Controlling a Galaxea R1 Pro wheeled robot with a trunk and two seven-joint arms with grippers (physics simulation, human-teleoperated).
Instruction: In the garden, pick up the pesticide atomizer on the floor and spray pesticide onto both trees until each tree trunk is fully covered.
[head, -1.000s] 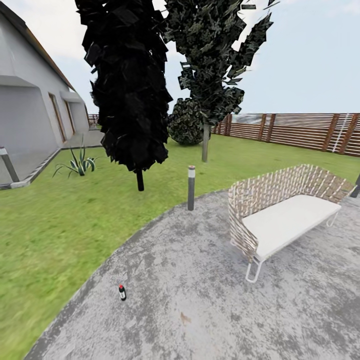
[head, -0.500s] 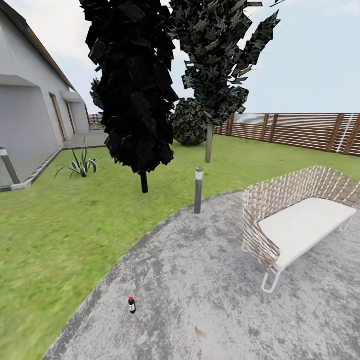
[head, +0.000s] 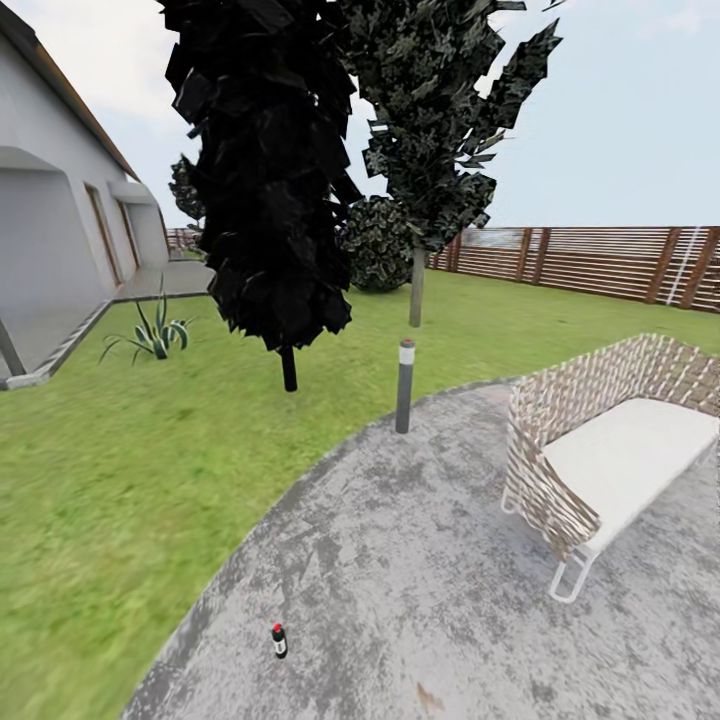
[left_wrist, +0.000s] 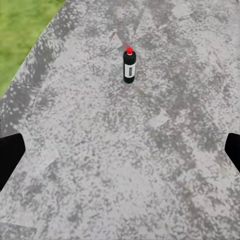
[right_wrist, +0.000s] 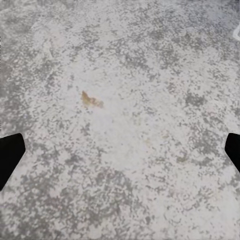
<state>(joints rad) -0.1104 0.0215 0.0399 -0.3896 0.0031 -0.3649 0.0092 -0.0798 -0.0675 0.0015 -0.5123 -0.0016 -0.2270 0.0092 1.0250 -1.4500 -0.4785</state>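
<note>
Atomizer (head: 279, 641) is standing upright and untouched on the floor (head: 420, 560) near its grass edge, while left hand (left_wrist: 120, 150) and right hand (right_wrist: 120, 150) are hanging with fingers spread wide, holding nothing, presumably readied for pickup.

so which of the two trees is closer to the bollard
The black-leaved tree, whose short dark trunk stands on the lawn just beyond the bollard. The greener tree with the pale trunk stands further back, towards the fence.

Pesticide atomizer (head: 279, 641) upright on floor (head: 420, 560) near grass
</note>
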